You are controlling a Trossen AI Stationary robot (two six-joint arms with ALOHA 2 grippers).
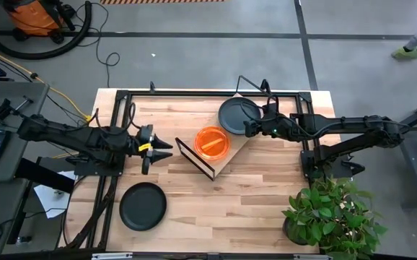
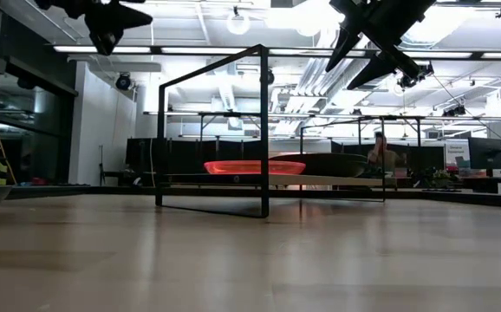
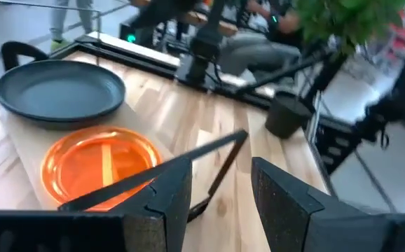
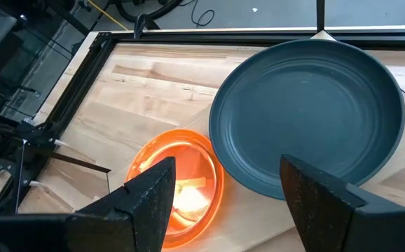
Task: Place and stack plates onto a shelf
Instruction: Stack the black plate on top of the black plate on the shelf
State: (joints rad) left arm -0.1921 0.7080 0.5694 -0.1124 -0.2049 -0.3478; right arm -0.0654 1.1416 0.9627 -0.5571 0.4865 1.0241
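Note:
The shelf [image 1: 226, 155], a light-wood board on a black wire frame, stands askew at mid-table. On its board sit an orange plate [image 1: 211, 142] and a dark grey plate [image 1: 236, 115], side by side; whether the orange one is a stack, I cannot tell. A second dark plate [image 1: 143, 206] lies flat on the tabletop near the near-left corner. My left gripper [image 1: 167, 150] is open, raised, left of the shelf and pointing at it. My right gripper [image 1: 250, 128] is open and hovers over the dark shelf plate's [image 4: 307, 115] near-right rim, clear of it. Other plates are out of view.
The shelf's tall wire frame [image 2: 263, 130] rises above the board. Black rails [image 1: 115, 130] border the table's left, far and right sides. A potted plant [image 1: 331, 217] stands at the near-right corner. Bare wood lies between the shelf and the near edge. A person [image 2: 380, 156] sits far behind.

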